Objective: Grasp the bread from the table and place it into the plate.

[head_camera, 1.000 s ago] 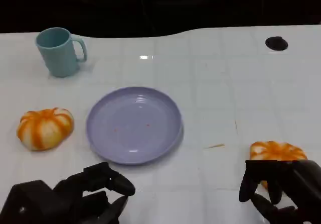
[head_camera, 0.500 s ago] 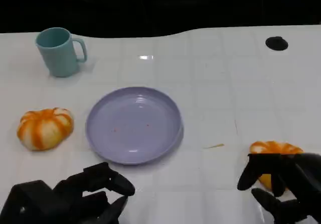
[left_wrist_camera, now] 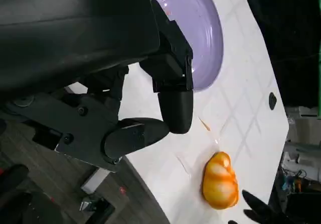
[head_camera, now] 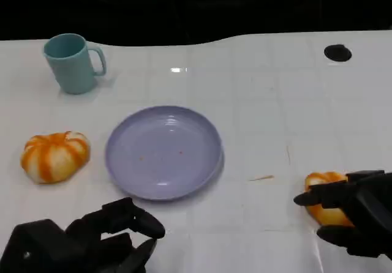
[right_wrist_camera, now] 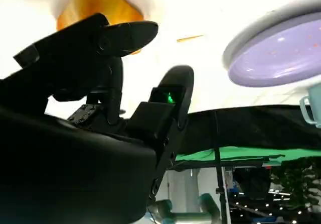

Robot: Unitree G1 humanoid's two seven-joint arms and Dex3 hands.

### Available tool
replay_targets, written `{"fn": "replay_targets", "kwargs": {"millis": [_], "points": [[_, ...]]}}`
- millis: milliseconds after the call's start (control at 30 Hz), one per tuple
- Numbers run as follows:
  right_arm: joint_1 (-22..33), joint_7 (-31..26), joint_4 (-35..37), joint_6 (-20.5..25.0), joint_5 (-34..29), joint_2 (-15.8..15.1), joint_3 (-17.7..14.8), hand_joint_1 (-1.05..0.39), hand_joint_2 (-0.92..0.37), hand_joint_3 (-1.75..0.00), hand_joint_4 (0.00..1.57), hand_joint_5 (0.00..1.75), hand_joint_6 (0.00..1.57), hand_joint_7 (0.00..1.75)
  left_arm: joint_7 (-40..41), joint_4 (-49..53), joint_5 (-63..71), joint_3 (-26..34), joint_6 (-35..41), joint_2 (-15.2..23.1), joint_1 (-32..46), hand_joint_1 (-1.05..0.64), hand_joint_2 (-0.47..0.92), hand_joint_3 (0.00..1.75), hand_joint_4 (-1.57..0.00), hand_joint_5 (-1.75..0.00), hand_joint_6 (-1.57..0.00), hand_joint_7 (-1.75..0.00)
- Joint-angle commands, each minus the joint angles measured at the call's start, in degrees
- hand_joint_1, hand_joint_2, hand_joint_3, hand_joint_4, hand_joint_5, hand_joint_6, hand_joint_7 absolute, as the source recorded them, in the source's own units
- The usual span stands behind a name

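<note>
The white table (head_camera: pixel 275 114) carries every item in the scene. The lavender plate (head_camera: pixel 164 152) lies flat near the centre of the table, with nothing in it; its rim also appears in the left wrist view (left_wrist_camera: pixel 210 28) and in the right wrist view (right_wrist_camera: pixel 281 58).

The left hand (head_camera: pixel 92 239) rests at the near left edge of the table, just near of the plate, with its fingers loosely curled and holding nothing. The right hand (head_camera: pixel 355 215) sits at the near right corner, fingers partly open above the bread (head_camera: pixel 326 193). The fingers hide the near and right sides of the bread, but they are not yet around it.

The bread, an orange-and-white striped bun, lies on the table well to the right of the plate. It is visible in the left wrist view (left_wrist_camera: pixel 219 181) as well.

A second striped bun (head_camera: pixel 55 155) lies at the left, just beside the plate. A teal mug (head_camera: pixel 72 62) stands upright at the far left. A small black disc (head_camera: pixel 337 52) lies at the far right.
</note>
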Motion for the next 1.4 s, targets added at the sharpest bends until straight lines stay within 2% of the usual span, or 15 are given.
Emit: {"fn": "replay_targets", "kwargs": {"millis": [33,133,433,700,900,1100,1400], "points": [[0.43,2.57,-2.7,1.76,-3.36,-1.86,-0.48,-0.49,-0.78,-0.02,0.48,0.33,0.66,0.0,0.17,-0.19,-0.09,0.35,0.11,0.27,0.26,-0.27,0.78,0.67,-0.66,-1.75,-0.62,-1.3],[0.37,4.88,-4.05,3.26,-4.95,-1.86,-0.33,-0.51,-0.79,-0.01,0.37,0.27,0.54,0.0,0.34,-0.41,0.1,0.28,0.42,0.31,0.31,-0.28,0.78,0.67,-0.66,-1.75,-0.62,-1.29],[-1.07,12.5,-5.37,6.65,-9.3,-2.11,0.55,-0.55,-0.79,0.0,0.22,0.21,0.36,0.0,0.34,-0.26,0.53,0.03,-0.01,0.4,0.22,-0.29,0.79,0.66,-0.66,-1.75,-0.62,-1.29],[-3.31,16.78,-2.76,8.69,-9.35,-1.78,1.2,-0.49,-0.78,0.0,0.21,0.23,0.33,0.0,0.18,-0.19,0.38,0.01,-0.23,0.3,0.25,-0.3,0.8,0.64,-0.67,-1.75,-0.62,-1.29],[-6.02,15.09,3.85,9.28,-9.04,-1.75,2.46,-0.47,-0.79,0.0,0.24,0.24,0.34,0.01,0.29,-0.92,0.18,-0.09,0.28,0.09,0.53,-0.31,0.8,0.64,-0.67,-1.75,-0.63,-1.28],[-11.14,16.4,12.27,11.91,-7.3,-1.05,4.31,-0.49,-0.85,-0.02,0.23,0.23,0.35,0.01,0.6,-1.97,0.23,-0.28,1.28,-0.04,0.69,-0.31,0.79,0.64,-0.68,-1.75,-0.63,-1.28],[-17.79,13.2,24.9,13.46,-3.69,-0.39,8.06,-0.5,-0.89,-0.02,0.3,0.21,0.41,0.02,0.55,-2.98,0.64,-0.44,1.49,0.11,0.91,-0.3,0.79,0.65,-0.69,-1.75,-0.63,-1.28]]}}
